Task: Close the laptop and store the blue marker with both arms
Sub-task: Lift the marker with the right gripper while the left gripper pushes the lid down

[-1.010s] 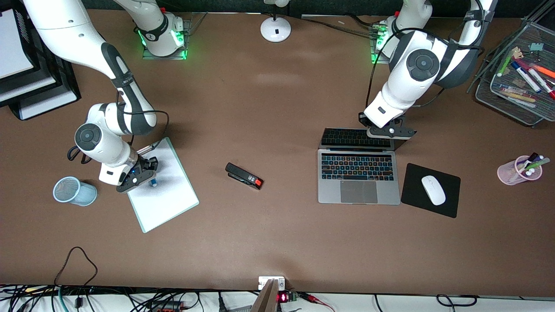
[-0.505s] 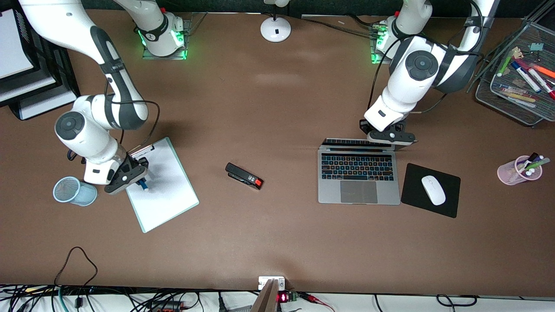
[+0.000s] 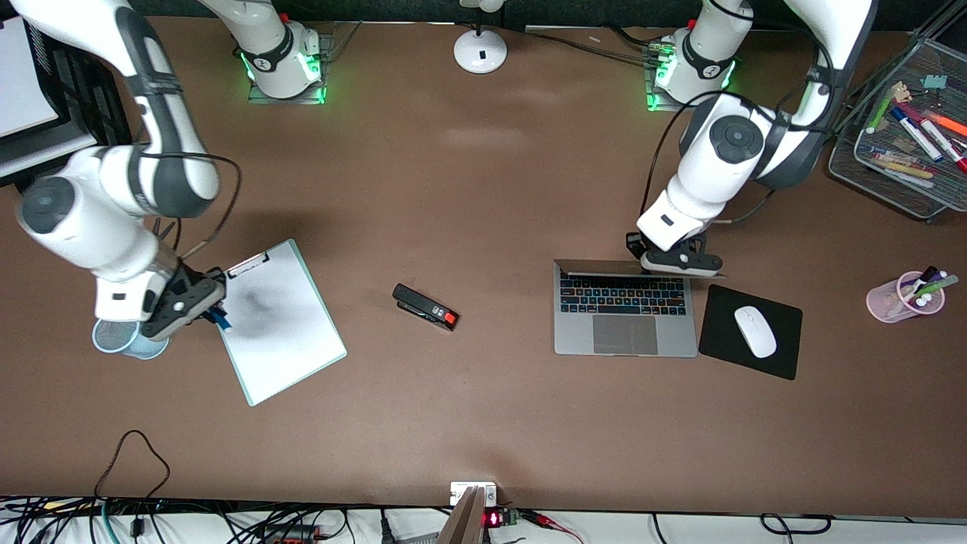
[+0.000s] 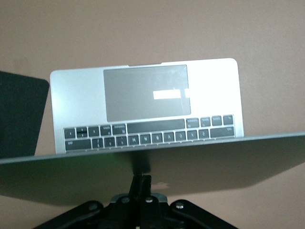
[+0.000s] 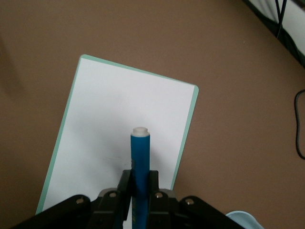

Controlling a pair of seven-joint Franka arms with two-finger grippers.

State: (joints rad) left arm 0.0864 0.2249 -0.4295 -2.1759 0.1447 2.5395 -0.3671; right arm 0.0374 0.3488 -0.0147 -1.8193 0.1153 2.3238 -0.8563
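Observation:
The silver-grey laptop (image 3: pixel 625 326) lies toward the left arm's end of the table, its lid (image 3: pixel 604 267) about upright behind the lit keyboard. My left gripper (image 3: pixel 680 262) is shut, fingers together, pressed against the back of the lid (image 4: pixel 214 162); the keyboard and trackpad (image 4: pixel 145 93) show in front of the lid. My right gripper (image 3: pixel 205 308) is shut on the blue marker (image 3: pixel 219 318) and holds it in the air over the edge of the white clipboard (image 3: pixel 283 332), beside the blue mesh cup (image 3: pixel 117 340). In the right wrist view the marker (image 5: pixel 140 152) sticks out past the right gripper (image 5: pixel 139 183), white tip forward.
A black stapler (image 3: pixel 425 306) lies mid-table. A white mouse (image 3: pixel 755 331) sits on a black mouse pad (image 3: pixel 718 347) beside the laptop. A pink cup of pens (image 3: pixel 905 296) and a mesh tray of markers (image 3: pixel 899 143) stand at the left arm's end. Paper trays (image 3: pixel 45 136) stand at the right arm's end.
The left gripper has pushed the laptop lid further toward the keyboard. The right gripper has lifted the blue marker off the clipboard and carried it toward the blue mesh cup.

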